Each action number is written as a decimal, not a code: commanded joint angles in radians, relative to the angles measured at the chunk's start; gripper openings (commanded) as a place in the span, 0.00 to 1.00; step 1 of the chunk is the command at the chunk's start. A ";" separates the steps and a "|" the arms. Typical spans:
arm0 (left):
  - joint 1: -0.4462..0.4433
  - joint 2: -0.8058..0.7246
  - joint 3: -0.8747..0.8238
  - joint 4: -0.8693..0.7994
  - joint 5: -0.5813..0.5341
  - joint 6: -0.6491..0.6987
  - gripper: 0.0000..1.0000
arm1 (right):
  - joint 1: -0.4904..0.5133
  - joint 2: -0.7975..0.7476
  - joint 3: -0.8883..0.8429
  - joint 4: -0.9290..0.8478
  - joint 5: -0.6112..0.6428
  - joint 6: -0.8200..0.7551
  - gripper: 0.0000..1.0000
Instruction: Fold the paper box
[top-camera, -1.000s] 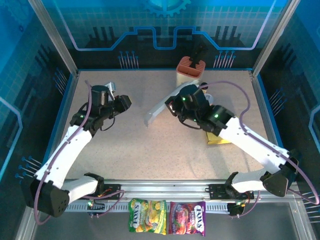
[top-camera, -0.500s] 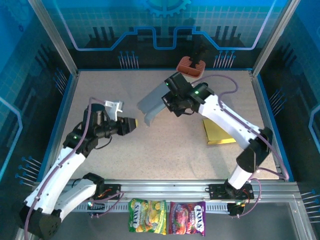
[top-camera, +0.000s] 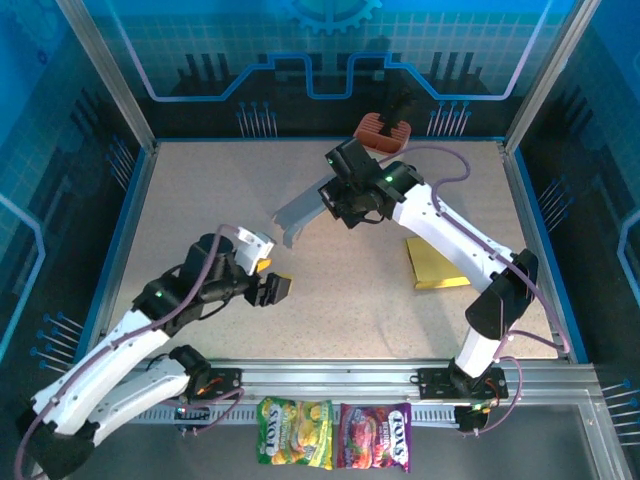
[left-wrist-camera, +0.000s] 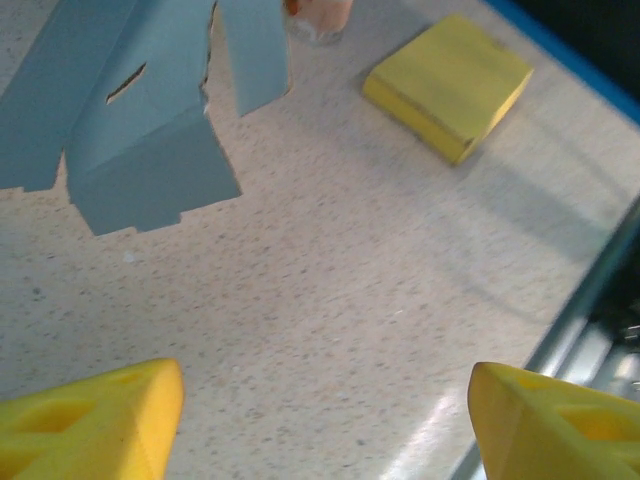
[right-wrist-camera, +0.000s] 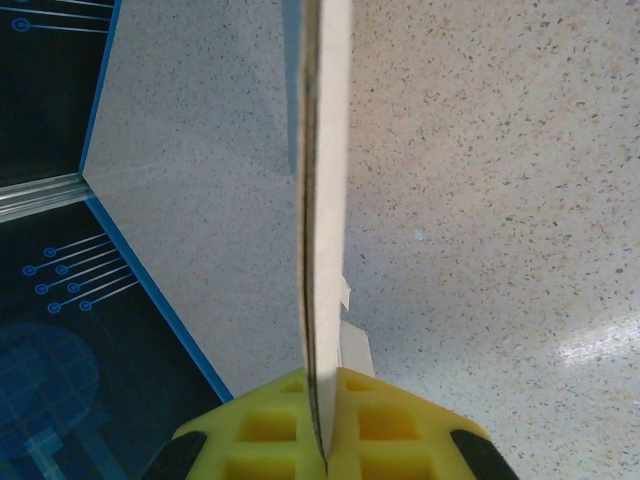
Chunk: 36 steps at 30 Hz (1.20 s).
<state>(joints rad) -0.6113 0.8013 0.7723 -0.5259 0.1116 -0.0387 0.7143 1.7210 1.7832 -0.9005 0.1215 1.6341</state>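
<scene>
Left gripper (top-camera: 277, 290): released, holding nothing; hovers over the left-centre of the surface (top-camera: 190, 210), pointing right.
Left fingers (left-wrist-camera: 95, 415): yellow, spread wide at the bottom corners of the left wrist view, with bare speckled surface between them.
Paper box (top-camera: 298, 212): grey-blue, not yet folded up, flaps loose; lifted off the surface near the middle, slanting down toward the left. From the left wrist it shows as flat panels with a small slot, up and to the left of the open fingers. From the right wrist it is edge-on, a thin upright sheet.
Right gripper (top-camera: 338, 203): clenched on the upper right end of the paper box; the sheet's edge runs down into the seam between the yellow pads, jaws tight against it.
Orange object (top-camera: 383, 130): at the back edge, just behind the right wrist, partly hidden.
Yellow pad (top-camera: 436, 264): flat on the surface, right of centre, well apart from the box.
Candy bags (top-camera: 333, 435): two, side by side in front of the arm rail.
</scene>
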 joint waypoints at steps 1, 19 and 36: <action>-0.028 0.073 0.049 0.051 -0.169 0.116 0.75 | -0.005 -0.049 0.019 -0.024 0.003 0.021 0.00; -0.028 0.299 0.168 0.219 -0.178 0.157 0.48 | -0.023 -0.100 0.000 -0.039 -0.046 0.021 0.00; -0.012 0.195 0.240 0.096 0.073 -0.053 0.07 | -0.066 -0.279 -0.111 0.210 -0.041 -0.196 0.60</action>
<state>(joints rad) -0.6292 1.0344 0.9661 -0.4007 0.0727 -0.0021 0.6579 1.5074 1.6859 -0.7475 0.0528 1.5005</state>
